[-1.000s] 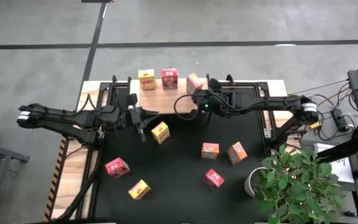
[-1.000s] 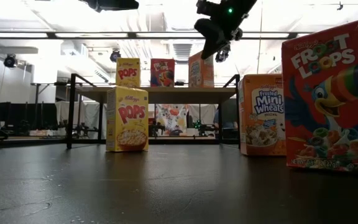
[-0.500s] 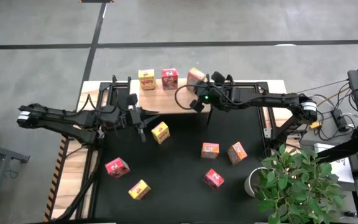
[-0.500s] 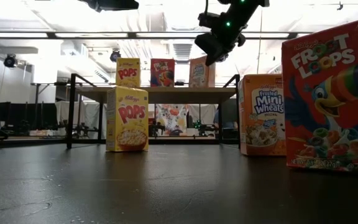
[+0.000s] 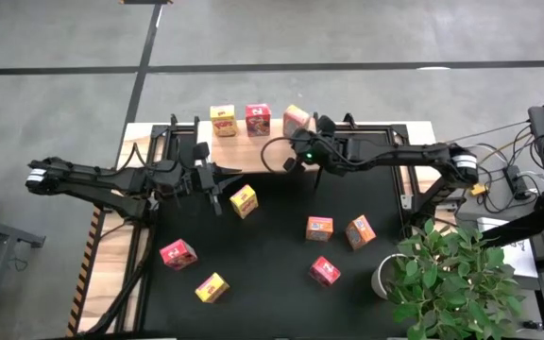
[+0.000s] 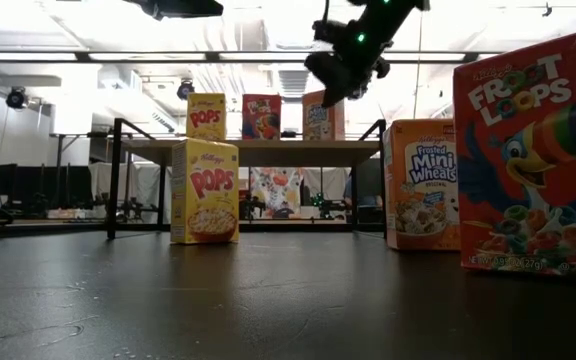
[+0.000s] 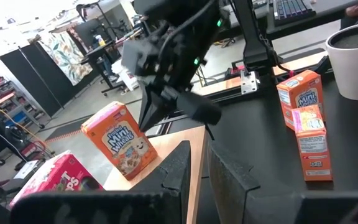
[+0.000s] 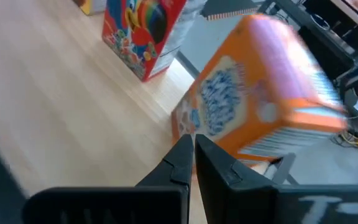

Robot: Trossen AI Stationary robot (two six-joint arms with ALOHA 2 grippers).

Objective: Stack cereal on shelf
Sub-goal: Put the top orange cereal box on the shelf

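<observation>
Orange cereal box (image 8: 263, 102), motion-blurred
</observation>
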